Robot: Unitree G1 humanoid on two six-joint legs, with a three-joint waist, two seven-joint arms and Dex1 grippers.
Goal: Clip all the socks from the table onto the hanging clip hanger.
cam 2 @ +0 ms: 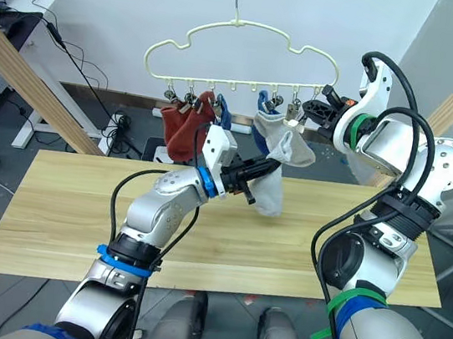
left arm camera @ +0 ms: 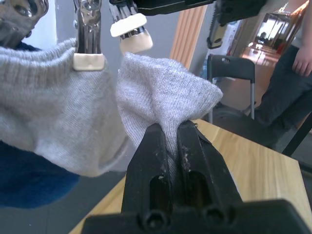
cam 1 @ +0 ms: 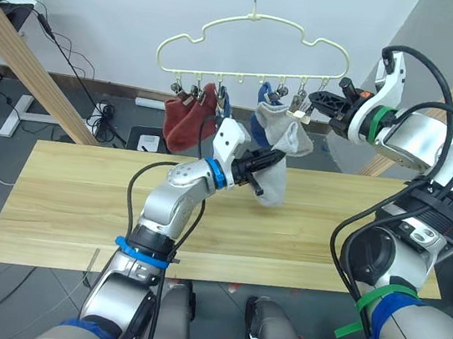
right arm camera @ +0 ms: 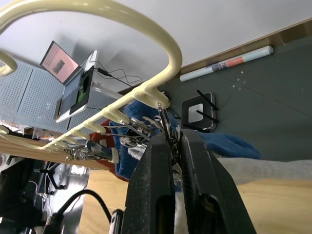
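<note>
Now, landmark is the clip hanger [cam 1: 251, 51], pale yellow, cloud-shaped, hanging above the far edge of the table [cam 1: 62, 197]. Tabletop below it looks bare of socks, so this reads as the last sock of the task.

Already clipped along the hanger's row, from its left end: two rust red socks [cam 1: 187, 122], then blue socks [cam 1: 258, 123] partly hidden behind, then a light grey sock [cam 1: 286, 134] toward the right end.

Loose grey sock [cam 1: 271, 180] hangs just below and in front of the clipped grey one, its upper edge raised toward the clip row, long axis running down and away from the hanger.

Left gripper [cam 1: 259, 167] sits under the hanger's right half, fingers pressed together, pinching that loose grey sock by a fold of fabric; the left wrist view shows the knit squeezed between the two black fingers [left arm camera: 146, 161].

Right gripper [cam 1: 319, 101] is at the hanger's right end, level with the clip row, fingers closed on the end clip [right arm camera: 168, 130], likely squeezing it open.

Key relation: the sock's top edge lies just below and left of the end clip, so the left arm must lift it up and rightward into the jaws. Risk: the hanger swings or the fabric misses the clip.
</note>
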